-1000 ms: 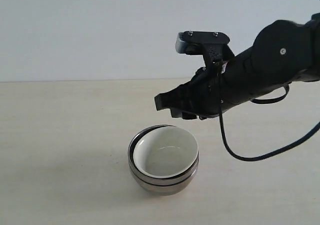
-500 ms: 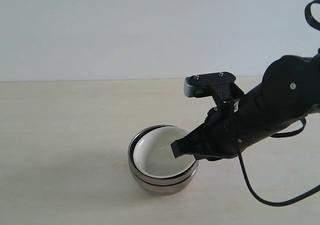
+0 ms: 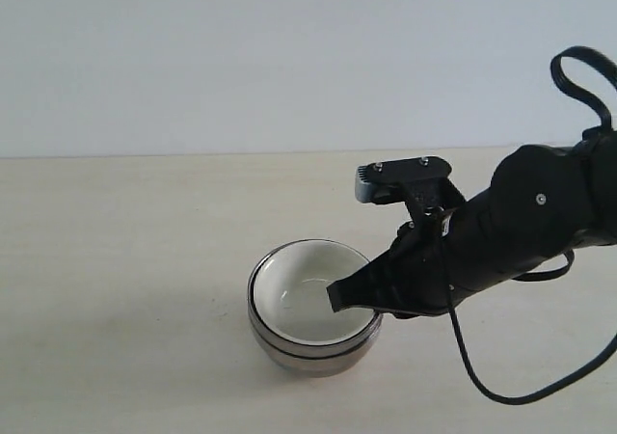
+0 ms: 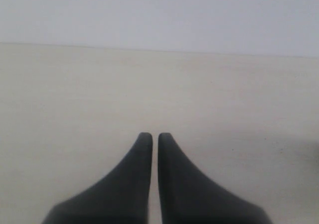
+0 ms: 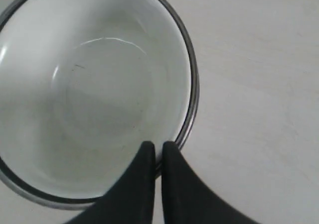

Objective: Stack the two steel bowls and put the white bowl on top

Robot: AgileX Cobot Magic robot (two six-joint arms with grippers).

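Near the centre of the pale, matte, faintly grained surface (image 3: pixel 116 260) stands a single stack of three round vessels. Two steel bowls (image 3: pixel 307 353) form the base, one nested within the other; their polished, mirror-like walls curve down to a narrow foot, and a dark seam runs round the outside where the upper wall meets the lower. Seated within them is the white bowl (image 3: pixel 301 301), a glossy cream ceramic vessel narrower than the metal pair, with a smooth concave interior that carries soft highlights. Its lip rises slightly above the steel rims, which show as thin bright rings around it.

From the right, a black, rounded, matte arm reaches toward the stack. Its right pincer (image 3: pixel 336 297) ends in two tapering, blade-like black fingers, clenched together with only a thin slit between them and grasping nothing. The tips lie over the right near edge of the white bowl; whether they touch the lip cannot be told. A thin black cable (image 3: pixel 463 359) loops beneath the arm.

Over bare surface elsewhere, the left pincer (image 4: pixel 150 137) is likewise clenched and empty, its dark tapered fingers nearly meeting. A plain pale wall (image 3: pixel 289 48) closes the far side.
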